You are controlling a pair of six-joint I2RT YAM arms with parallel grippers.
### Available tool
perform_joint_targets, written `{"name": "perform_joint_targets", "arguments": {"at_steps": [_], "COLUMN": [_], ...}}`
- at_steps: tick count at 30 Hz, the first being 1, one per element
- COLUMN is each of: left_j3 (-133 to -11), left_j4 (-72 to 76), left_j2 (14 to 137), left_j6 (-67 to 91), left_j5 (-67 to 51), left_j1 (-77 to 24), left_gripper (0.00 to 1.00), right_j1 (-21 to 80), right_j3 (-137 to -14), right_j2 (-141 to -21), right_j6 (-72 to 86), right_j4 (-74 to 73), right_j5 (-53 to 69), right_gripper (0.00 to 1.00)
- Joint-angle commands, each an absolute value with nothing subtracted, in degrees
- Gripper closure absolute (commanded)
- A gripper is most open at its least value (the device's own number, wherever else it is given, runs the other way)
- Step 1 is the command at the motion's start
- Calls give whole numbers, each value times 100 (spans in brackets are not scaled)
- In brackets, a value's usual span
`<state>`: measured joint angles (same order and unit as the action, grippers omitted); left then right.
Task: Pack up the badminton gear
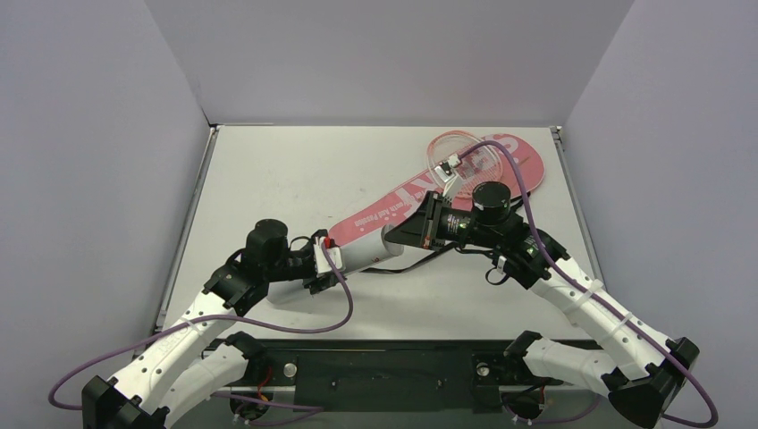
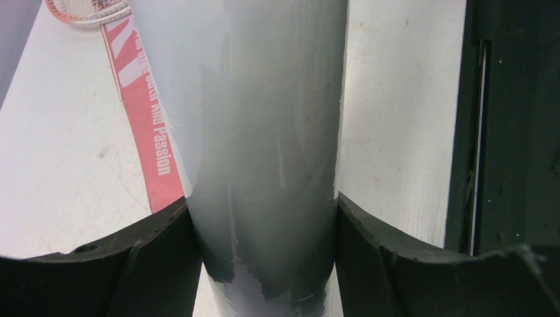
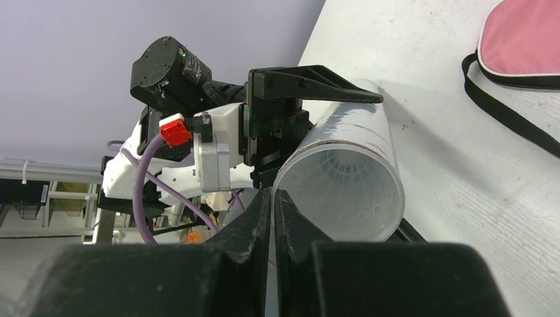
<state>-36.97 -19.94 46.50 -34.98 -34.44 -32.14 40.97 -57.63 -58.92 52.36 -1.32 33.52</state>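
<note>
Tabletop (image 1: 268, 179): pink cover (image 1: 393, 204) lies diagonally, far right. White tube (image 1: 362, 255) beside its narrow end, clamped in left tool (image 2: 264, 264). Right tool (image 3: 273, 218) pressed together beside the tube's open end. Only the right wrist view shows a shuttlecock (image 3: 343, 181) inside.

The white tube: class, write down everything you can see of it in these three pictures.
The white tube is a long, smooth cylinder, plastic by its look and slightly scuffed. It is held at a tilt. One end is open, with a white ribbed shape inside, perhaps a shuttlecock. The left tool clamps it across its width near the middle. The shut right tool sits at the open mouth; whether it touches is unclear. Part of the pink cover runs behind it.
</note>
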Motion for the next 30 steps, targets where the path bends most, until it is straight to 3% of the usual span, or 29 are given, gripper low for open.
{"name": "perform_joint_targets", "arguments": {"at_steps": [1, 16, 24, 30], "left_j3": [-3892, -3922, -3916, -3915], "left_j4": [-1714, -1718, -1729, -1752], "left_j2": [4602, 4605, 4598, 4586], "left_j6": [-3533, -3547, -3552, -3543], "left_j5": [-3560, -3561, -3568, -3580], "left_j1": [-3182, -3181, -3182, -3179], "left_gripper": [100, 100, 100, 100], "right_j1": [4133, 4107, 4058, 3851], "right_j3": [-5695, -5630, -5596, -5443], "right_j2": [-5808, -5932, -5851, -5745], "right_j6": [5295, 5280, 5462, 5705], "right_j4": [179, 88, 255, 505], "right_j5": [3532, 3553, 3679, 3701], "right_gripper": [100, 99, 62, 59]}}
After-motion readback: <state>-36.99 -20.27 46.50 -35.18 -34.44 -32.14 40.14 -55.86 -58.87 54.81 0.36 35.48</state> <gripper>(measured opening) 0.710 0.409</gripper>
